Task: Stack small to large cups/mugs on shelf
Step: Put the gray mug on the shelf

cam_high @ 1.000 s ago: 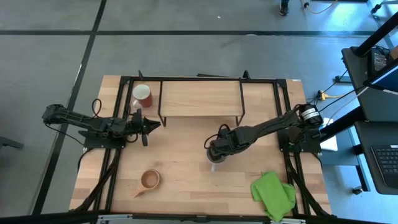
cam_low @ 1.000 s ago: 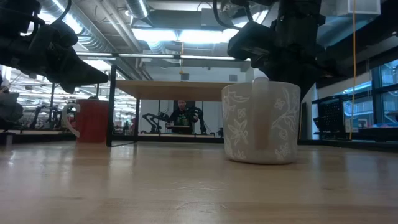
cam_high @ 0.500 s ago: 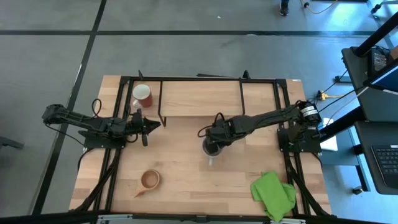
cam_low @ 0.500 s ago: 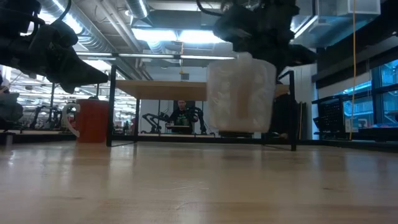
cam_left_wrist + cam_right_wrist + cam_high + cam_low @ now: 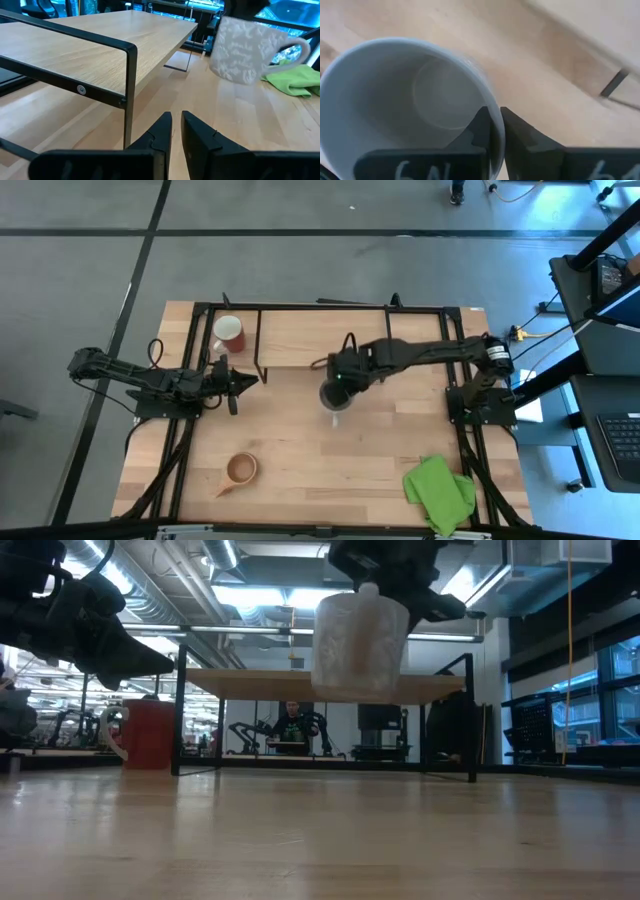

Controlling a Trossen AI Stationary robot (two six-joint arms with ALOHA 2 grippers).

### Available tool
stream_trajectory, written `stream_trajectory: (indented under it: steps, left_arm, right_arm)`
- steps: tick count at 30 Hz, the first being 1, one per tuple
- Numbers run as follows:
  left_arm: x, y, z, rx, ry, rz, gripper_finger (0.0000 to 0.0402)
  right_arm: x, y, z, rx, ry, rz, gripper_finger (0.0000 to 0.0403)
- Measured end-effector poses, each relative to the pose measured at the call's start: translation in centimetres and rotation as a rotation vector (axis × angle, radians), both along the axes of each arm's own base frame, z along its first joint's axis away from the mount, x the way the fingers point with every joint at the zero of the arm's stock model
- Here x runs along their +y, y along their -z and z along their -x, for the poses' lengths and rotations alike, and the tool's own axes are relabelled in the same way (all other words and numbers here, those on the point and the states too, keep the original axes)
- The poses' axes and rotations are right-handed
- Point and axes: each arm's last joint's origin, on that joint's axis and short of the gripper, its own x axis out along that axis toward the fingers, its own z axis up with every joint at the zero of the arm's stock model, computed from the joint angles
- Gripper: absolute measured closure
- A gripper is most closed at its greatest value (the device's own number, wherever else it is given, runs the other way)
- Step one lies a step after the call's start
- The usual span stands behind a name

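Nearest the table's front edge sits the small tan cup (image 5: pixel 240 470); above mid-table the right gripper (image 5: pixel 338 383) pinches the white mug (image 5: pixel 358 645) by its rim, aloft just before the shelf (image 5: pixel 322 338); left gripper (image 5: pixel 238 380) nearly closed, empty, beside the red mug (image 5: pixel 228 333)

Bright overhead light, blurred mug (image 5: pixel 360 645)

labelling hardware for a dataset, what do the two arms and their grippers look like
Both arms are dark, slim and jointed, with black cables along them. The right arm has a silver band near its base. The left gripper and right gripper each end in two black, wedge-shaped fingers; white markings show on the right gripper's body.
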Motion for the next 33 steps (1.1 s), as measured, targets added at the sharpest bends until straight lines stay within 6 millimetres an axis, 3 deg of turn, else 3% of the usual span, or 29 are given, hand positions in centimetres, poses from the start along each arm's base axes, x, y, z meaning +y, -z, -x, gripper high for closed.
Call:
stream_trajectory:
  steps: [15, 33]
  left_arm:
    - [0.0, 0.0, 0.0, 0.001, 0.000, 0.000, 0.0367]
    - [0.0, 0.0, 0.0, 0.000, 0.000, 0.000, 0.0367]
  right_arm:
    - [-5.8, -4.4, 0.2, -0.079, -0.064, 0.082, 0.0373]
    - [-10.4, -5.2, 0.4, -0.158, -0.135, 0.140, 0.0374]
